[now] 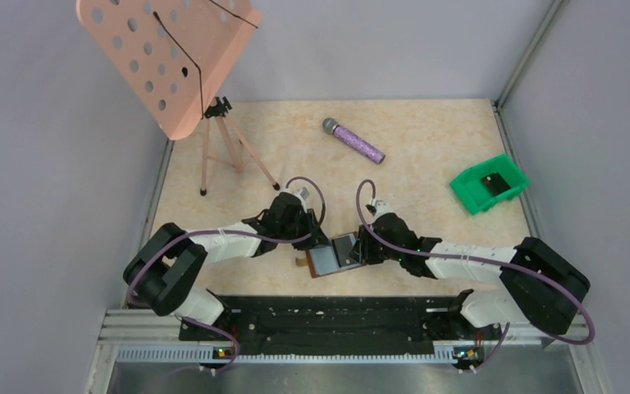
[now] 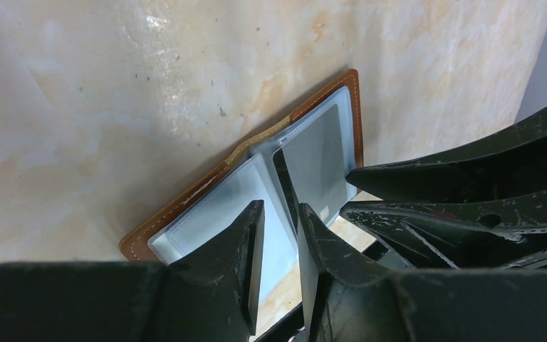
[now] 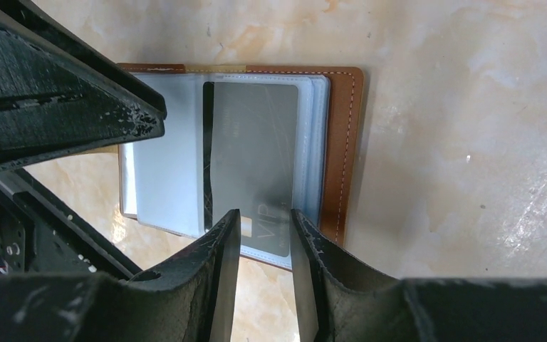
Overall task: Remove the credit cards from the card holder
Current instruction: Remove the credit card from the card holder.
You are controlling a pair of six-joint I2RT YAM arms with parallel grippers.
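The left arm (image 1: 230, 242) and right arm (image 1: 467, 263) stretch inward and low. The left hand (image 1: 318, 244) and right hand (image 1: 362, 250) nearly meet, each with fingers narrowly parted.

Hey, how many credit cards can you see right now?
1. A grey card sits in a sleeve of the open card holder, on the side nearest the right pincer. Others may be hidden in the other sleeves.
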